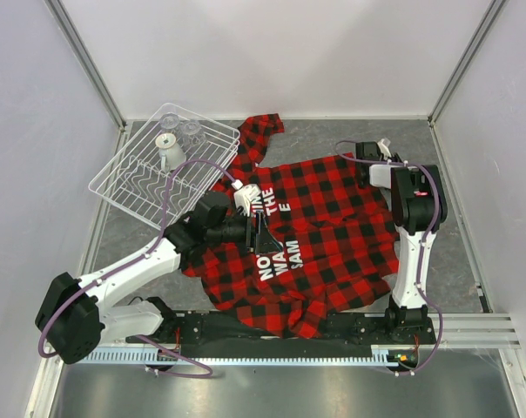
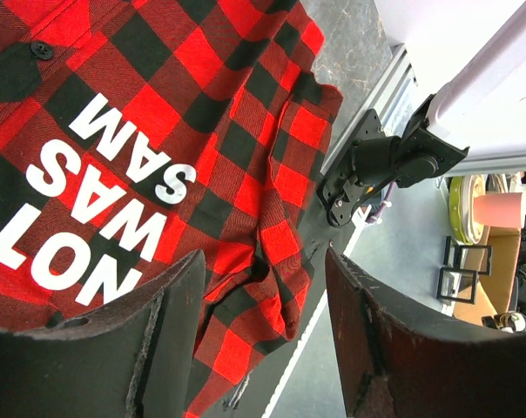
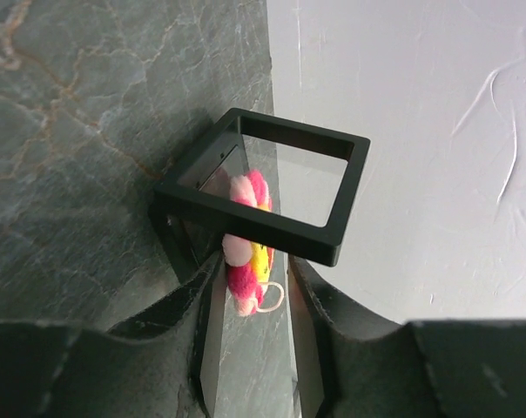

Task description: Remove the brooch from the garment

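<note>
Noted brooch (image 3: 248, 261) off garment (image 1: 333, 218), at black frame (image 3: 272, 222) on far right of worktop (image 3: 71, 131), between parted jaws of right tool (image 3: 252, 287), left tool (image 2: 265, 257) likewise apart over garment; recommend straight withdrawal, avoiding any snag on brooch.

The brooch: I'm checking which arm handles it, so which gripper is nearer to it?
Right. The brooch sits between the jaws of the right gripper, beside a black frame; the left gripper is far off, over the lettering on the garment.
</note>
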Controlling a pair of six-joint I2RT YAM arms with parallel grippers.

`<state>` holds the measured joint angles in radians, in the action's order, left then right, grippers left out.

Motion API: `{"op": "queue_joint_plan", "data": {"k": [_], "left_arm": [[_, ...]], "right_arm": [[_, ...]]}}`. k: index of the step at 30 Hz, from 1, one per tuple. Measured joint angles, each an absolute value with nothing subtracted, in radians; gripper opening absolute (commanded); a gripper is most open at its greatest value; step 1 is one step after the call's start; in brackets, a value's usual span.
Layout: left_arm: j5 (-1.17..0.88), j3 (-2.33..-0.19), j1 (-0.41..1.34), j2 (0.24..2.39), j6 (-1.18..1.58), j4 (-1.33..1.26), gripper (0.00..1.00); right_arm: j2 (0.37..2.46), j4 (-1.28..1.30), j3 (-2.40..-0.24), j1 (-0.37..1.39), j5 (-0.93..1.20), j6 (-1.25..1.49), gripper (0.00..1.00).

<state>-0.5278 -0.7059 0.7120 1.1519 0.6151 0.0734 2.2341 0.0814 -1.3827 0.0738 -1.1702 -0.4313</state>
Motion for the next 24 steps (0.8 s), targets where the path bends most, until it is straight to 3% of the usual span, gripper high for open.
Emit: {"op": "queue_joint_plan", "data": {"k": [3,4,7,10,24], "left_arm": [[-0.529,-0.706,0.709,1.152,0.615,0.073,0.64],[-0.529,-0.706,0.708,1.151,0.615,0.073,0.64],[-0.53,-0.706,0.707,1.151,0.615,0.073,0.64],[-0.531,-0.706,0.706,1.151,0.616,0.073,0.64],[-0.525,-0.706,0.691,1.094,0.616,0.08,0.65]], "right_arm": [[2.234,0.095,-1.383,0.086,-1.163,-0.421,0.53],[2.234,0.101,-1.383,0.091,-1.159,-0.416,0.64],[2.234,0.125,-1.382,0.105,-1.145,-0.394,0.73],[2.217,0.169,-1.382,0.118,-1.142,-0.37,0.78],[1.931,0.465,-1.29,0.276,-0.873,-0.028,0.77]]}}
